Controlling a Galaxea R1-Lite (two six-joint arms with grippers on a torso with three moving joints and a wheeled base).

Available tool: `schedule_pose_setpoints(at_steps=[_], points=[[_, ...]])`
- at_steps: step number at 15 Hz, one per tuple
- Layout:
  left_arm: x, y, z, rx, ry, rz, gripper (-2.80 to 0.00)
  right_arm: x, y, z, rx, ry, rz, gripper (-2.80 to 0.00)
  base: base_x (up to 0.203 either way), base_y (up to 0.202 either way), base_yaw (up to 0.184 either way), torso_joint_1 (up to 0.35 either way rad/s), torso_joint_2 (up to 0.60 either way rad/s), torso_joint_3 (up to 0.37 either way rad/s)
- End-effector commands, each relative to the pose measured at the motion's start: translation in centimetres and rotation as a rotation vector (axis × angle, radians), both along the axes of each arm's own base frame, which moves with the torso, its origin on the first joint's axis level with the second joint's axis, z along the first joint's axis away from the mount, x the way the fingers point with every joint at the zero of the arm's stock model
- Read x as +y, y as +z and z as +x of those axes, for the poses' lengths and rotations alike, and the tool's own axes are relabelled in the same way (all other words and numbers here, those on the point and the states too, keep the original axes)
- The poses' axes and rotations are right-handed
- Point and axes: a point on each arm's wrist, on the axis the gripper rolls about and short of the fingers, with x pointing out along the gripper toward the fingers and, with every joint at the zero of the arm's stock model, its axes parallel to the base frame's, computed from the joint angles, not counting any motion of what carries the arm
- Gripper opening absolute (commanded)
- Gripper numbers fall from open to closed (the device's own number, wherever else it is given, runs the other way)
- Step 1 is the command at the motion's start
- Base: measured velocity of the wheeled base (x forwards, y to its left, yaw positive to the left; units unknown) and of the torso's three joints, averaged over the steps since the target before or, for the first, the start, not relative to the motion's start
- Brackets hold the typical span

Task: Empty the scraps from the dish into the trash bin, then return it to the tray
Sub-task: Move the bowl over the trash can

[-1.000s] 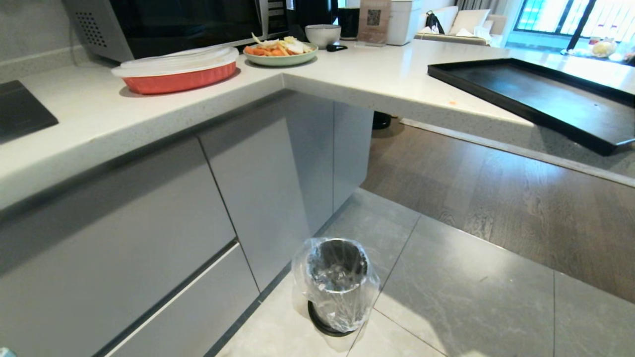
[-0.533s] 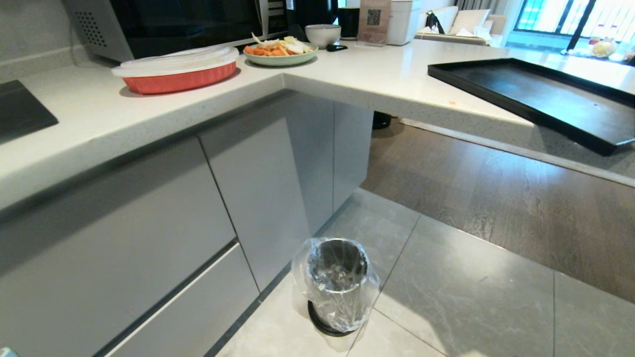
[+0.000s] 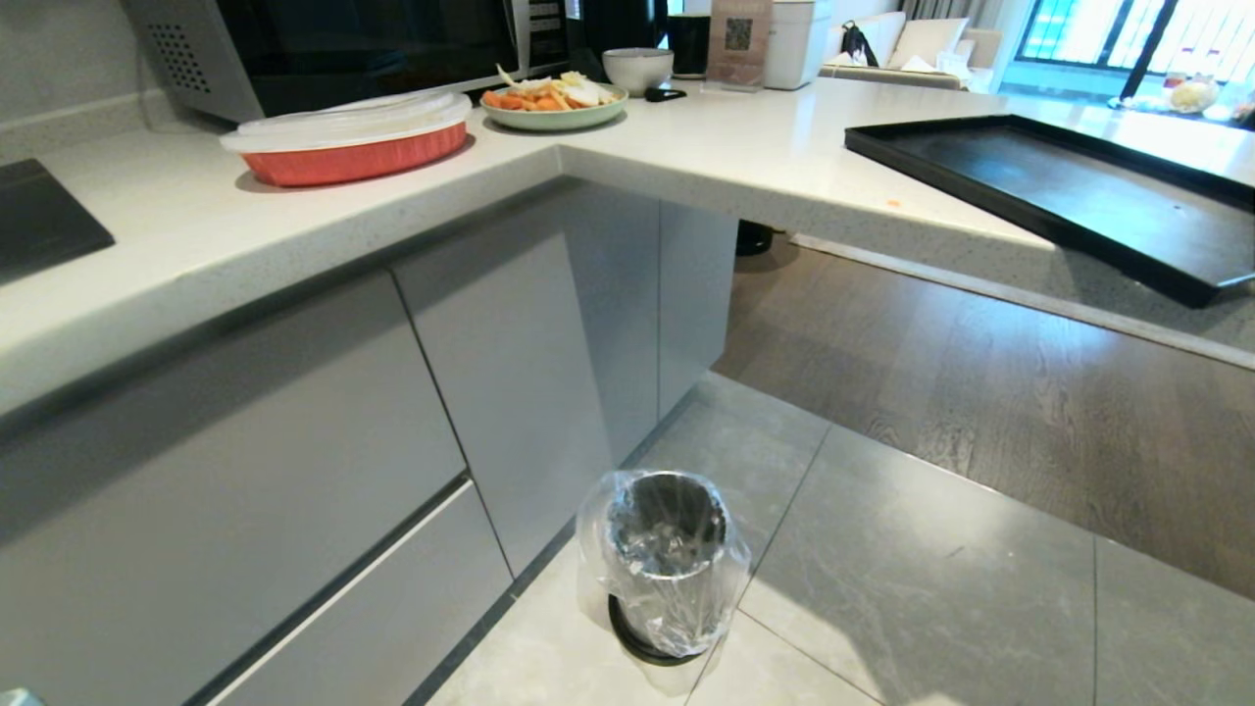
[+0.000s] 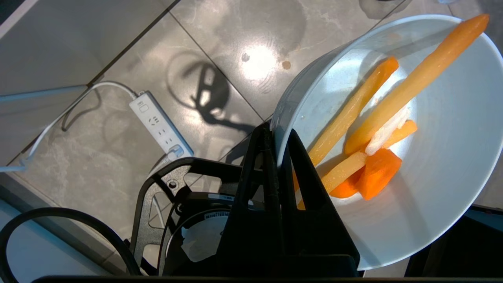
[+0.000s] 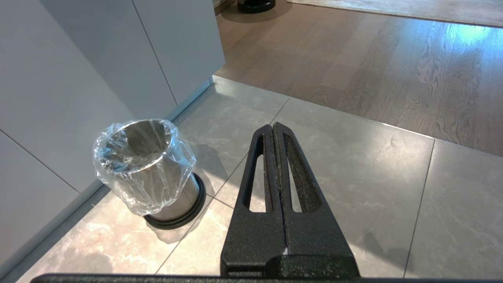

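Observation:
In the left wrist view my left gripper [image 4: 276, 131] is shut on the rim of the dish [image 4: 444, 165], a pale blue-white bowl held above the tiled floor. Its scraps [image 4: 373, 129], yellow and orange sticks and bits, lie inside. The trash bin [image 3: 667, 564], shiny metal with a crinkled clear liner and a black base, stands on the floor by the cabinet; the right wrist view shows the trash bin [image 5: 145, 169] too. My right gripper [image 5: 272, 126] is shut and empty above the tiles beside the bin. The black tray [image 3: 1069, 196] lies bare on the counter at the right.
A white power strip [image 4: 161, 124] with its cable lies on the floor to the left of the dish in the left wrist view. On the counter sit a red baking dish with a lid [image 3: 353, 137], a green plate of slices [image 3: 554, 103] and a grey-white bowl [image 3: 637, 69]. Grey cabinets [image 3: 392, 392] stand left of the bin.

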Motion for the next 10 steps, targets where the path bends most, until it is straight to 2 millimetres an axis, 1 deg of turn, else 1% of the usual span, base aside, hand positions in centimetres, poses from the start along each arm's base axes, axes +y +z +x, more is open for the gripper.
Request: schedule_pose_setpoints(at_steps=[1, 10], points=[[-0.09, 0.00, -0.15, -0.008, -0.011, -0.002, -2.80, 0.00, 0.00, 0.00, -0.001, 0.000, 0.000, -2.80, 0.000, 0.000, 0.000, 0.000, 0.00, 0.000], [-0.16, -0.05, 0.02, -0.001, -0.043, -0.001, -2.80, 0.00, 0.00, 0.00, -0.001, 0.000, 0.000, -2.80, 0.000, 0.000, 0.000, 0.000, 0.00, 0.000]])
